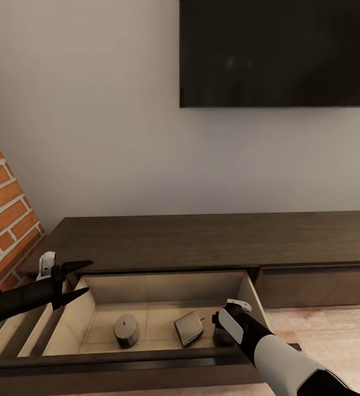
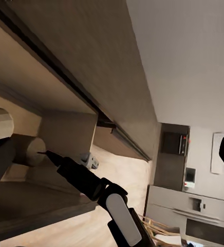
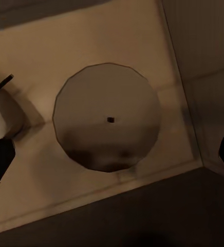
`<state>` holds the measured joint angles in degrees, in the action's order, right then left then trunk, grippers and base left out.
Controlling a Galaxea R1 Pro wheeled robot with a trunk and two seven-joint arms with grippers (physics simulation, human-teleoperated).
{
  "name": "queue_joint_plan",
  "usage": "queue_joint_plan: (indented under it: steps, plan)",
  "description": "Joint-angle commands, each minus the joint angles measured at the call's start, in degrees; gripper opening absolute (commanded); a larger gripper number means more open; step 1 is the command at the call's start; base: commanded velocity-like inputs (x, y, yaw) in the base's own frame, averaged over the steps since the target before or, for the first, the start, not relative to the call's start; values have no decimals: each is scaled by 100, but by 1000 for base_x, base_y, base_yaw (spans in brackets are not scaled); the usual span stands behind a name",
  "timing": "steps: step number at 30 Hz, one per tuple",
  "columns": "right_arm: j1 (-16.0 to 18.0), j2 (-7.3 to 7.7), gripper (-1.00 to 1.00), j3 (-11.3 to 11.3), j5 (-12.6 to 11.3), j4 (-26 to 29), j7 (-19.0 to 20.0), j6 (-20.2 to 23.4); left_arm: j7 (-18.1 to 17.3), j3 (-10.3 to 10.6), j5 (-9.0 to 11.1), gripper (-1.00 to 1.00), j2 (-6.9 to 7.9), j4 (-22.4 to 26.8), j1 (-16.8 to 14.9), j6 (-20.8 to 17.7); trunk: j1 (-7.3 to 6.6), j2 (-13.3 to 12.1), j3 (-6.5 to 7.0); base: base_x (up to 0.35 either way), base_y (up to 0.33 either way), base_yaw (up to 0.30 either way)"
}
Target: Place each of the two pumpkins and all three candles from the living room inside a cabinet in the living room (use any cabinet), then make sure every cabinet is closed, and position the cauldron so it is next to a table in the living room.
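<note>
Beneath the wall TV, the cabinet is standing with 1 drawer open, holding 3 visible candles. Right gripper is hovering released over one; left gripper is hanging spread. Pumpkins, cauldron, closing look outstanding.

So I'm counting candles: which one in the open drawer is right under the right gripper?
The upright candle at the drawer's right end, below the right gripper; the other two lie further left.
</note>
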<state>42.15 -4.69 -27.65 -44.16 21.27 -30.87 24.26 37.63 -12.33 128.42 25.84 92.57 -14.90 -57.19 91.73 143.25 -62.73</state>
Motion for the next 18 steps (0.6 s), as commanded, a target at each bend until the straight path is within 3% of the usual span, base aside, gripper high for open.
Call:
queue_joint_plan:
  steps: [1,9,13,18]
  plan:
    - [4,6,100,-47,-41,9,-35,38,63,-6,52,100,0,1,-4,-12,-3,0,18,0,0,0]
    - [4,17,100,-26,-84,20,-23,135,69,-6,44,100,0,4,-4,-12,-160,-282,165,0,0,0]
    - [4,20,100,17,-116,88,4,616,75,2,43,100,0,3,-4,-12,-248,-442,237,0,0,0]
    - [4,20,100,26,-135,110,45,696,77,5,43,100,-1,5,-4,-12,-357,-643,327,0,0,0]
